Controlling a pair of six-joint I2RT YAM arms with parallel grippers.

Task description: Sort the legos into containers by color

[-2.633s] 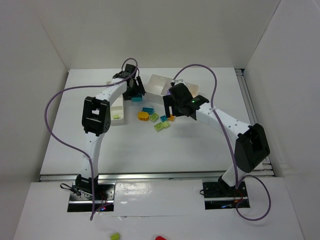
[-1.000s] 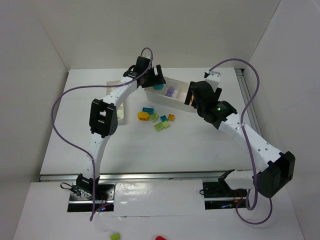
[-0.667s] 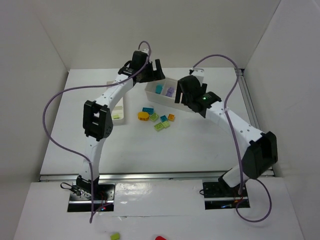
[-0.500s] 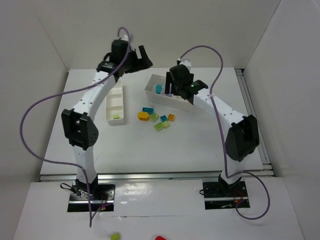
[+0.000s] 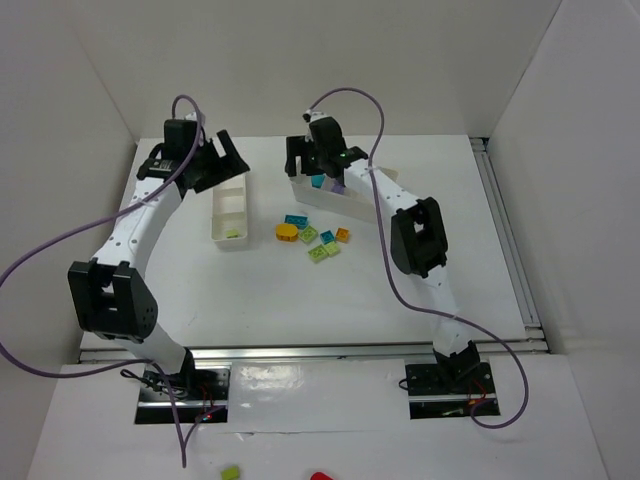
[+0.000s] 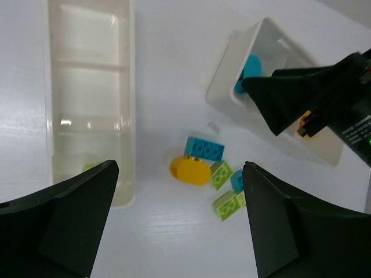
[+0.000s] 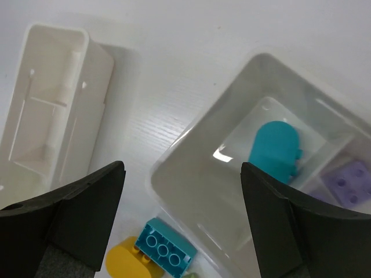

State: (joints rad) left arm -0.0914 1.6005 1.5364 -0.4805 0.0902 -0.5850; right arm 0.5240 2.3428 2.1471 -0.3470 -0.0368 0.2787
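Arms have swung leftward: left gripper (image 6: 179, 167), spread empty, now hangs left of the bigger tray (image 5: 335, 200), near the narrow tray (image 5: 232, 195); right gripper (image 7: 181, 168), spread empty, hovers above the bigger tray's left end, where the teal piece (image 7: 275, 147) now lies. Loose legos (image 5: 320, 252) remain just before it.

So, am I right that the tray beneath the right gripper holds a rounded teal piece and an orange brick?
Yes. The brick next to the rounded teal piece in that tray is a purple brick, not the orange one. The right wrist view shows it clearly.
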